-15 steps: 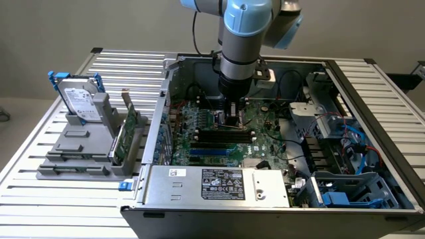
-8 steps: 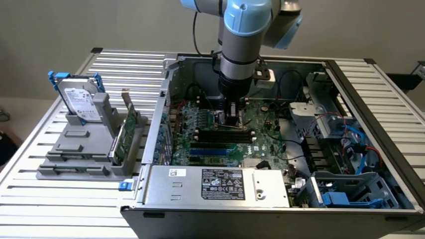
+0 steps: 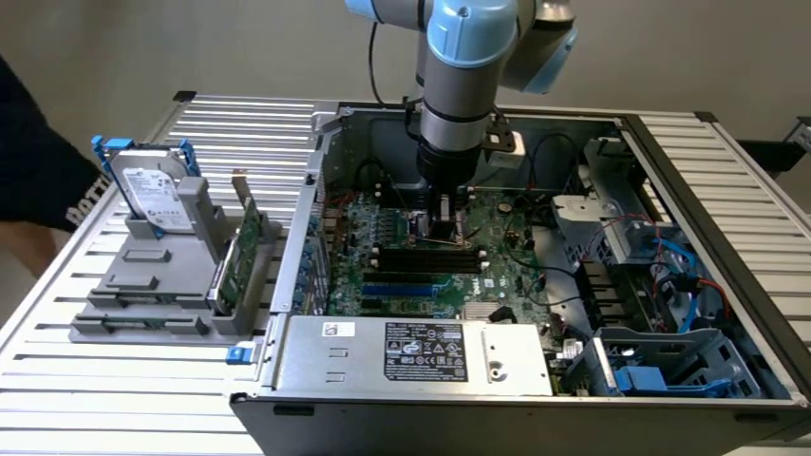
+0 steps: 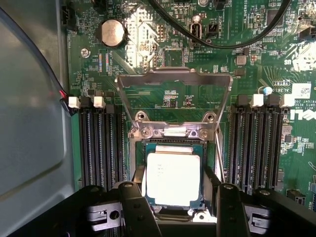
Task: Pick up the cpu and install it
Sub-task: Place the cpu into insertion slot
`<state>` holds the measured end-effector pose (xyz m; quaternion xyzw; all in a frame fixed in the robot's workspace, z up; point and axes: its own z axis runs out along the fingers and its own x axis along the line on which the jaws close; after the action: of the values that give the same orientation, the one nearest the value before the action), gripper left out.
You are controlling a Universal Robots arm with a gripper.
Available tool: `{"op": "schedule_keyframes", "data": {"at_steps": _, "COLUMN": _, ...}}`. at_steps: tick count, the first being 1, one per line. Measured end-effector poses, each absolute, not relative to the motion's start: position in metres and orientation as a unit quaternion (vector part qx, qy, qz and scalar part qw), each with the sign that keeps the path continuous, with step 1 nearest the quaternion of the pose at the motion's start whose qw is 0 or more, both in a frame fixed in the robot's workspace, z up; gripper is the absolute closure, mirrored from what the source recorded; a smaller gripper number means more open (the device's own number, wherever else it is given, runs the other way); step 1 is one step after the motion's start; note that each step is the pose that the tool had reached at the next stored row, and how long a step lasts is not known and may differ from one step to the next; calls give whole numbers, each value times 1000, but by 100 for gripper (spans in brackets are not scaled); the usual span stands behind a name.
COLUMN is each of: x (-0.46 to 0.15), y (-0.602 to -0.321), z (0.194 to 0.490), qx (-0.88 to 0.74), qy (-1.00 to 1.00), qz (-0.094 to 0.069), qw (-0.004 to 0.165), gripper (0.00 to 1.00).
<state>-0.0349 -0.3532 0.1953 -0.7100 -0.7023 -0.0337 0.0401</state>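
Arm's down inside the open PC case (image 3: 302, 228), gripper (image 3: 447, 228) low over the middle of the motherboard (image 3: 514, 275). From the wrist cam the cpu (image 4: 174, 170) lies flat, silver top up, w/ its green rim lined up inside the socket (image 4: 173, 132). It looks seated or v. nearly so, though I can't tell if it's fully dropped onto the pins. The gripper (image 4: 175, 180) is open around it, one fingertip (image 4: 139, 177) clear of one edge and the other clear of the opposite edge, so I'd call the chip let go, not held. The metal clamp plate (image 4: 173, 79) is flipped up and open beyond the socket, w/ memory slots (image 4: 98, 143) on both sides. So approx: pick-up done, chip carried over and placed in position. Left, as far as I can judge: clamp plate down, lever locked. Over at the exterior view's left, the hard drive (image 3: 152, 195) stands in its blue bracket on the grey rack, well apart from all this, and a person's dark sleeve (image 3: 32, 161) is at the edge.
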Motion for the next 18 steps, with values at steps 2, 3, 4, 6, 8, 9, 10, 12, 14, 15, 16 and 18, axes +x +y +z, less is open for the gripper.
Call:
{"op": "schedule_keyframes", "data": {"at_steps": 2, "x": -35, "y": -353, "z": 195, "qx": -710, "qy": -702, "qz": -34, "qw": 40, "gripper": 46}}
{"op": "schedule_keyframes", "data": {"at_steps": 3, "x": -35, "y": -353, "z": 195, "qx": -710, "qy": -702, "qz": -33, "qw": 40, "gripper": 46}}
{"op": "schedule_keyframes", "data": {"at_steps": 4, "x": -35, "y": -353, "z": 195, "qx": -710, "qy": -702, "qz": -33, "qw": 40, "gripper": 46}}
{"op": "schedule_keyframes", "data": {"at_steps": 6, "x": -35, "y": -353, "z": 195, "qx": -710, "qy": -702, "qz": -33, "qw": 39, "gripper": 46}}
{"op": "schedule_keyframes", "data": {"at_steps": 8, "x": -35, "y": -353, "z": 195, "qx": -710, "qy": -702, "qz": -33, "qw": 39, "gripper": 46}}
{"op": "schedule_keyframes", "data": {"at_steps": 9, "x": -35, "y": -353, "z": 195, "qx": -710, "qy": -702, "qz": -33, "qw": 39, "gripper": 46}}
{"op": "schedule_keyframes", "data": {"at_steps": 10, "x": -35, "y": -353, "z": 195, "qx": -710, "qy": -702, "qz": -33, "qw": 39, "gripper": 46}}
{"op": "schedule_keyframes", "data": {"at_steps": 12, "x": -35, "y": -353, "z": 195, "qx": -710, "qy": -702, "qz": -32, "qw": 39, "gripper": 46}}
{"op": "schedule_keyframes", "data": {"at_steps": 14, "x": -35, "y": -353, "z": 195, "qx": -710, "qy": -702, "qz": -32, "qw": 38, "gripper": 46}}
{"op": "schedule_keyframes", "data": {"at_steps": 15, "x": -35, "y": -353, "z": 195, "qx": -710, "qy": -702, "qz": -32, "qw": 38, "gripper": 46}}
{"op": "schedule_keyframes", "data": {"at_steps": 16, "x": -35, "y": -353, "z": 195, "qx": -710, "qy": -702, "qz": -32, "qw": 38, "gripper": 46}}
{"op": "schedule_keyframes", "data": {"at_steps": 18, "x": -35, "y": -353, "z": 195, "qx": -710, "qy": -702, "qz": -32, "qw": 38, "gripper": 46}}
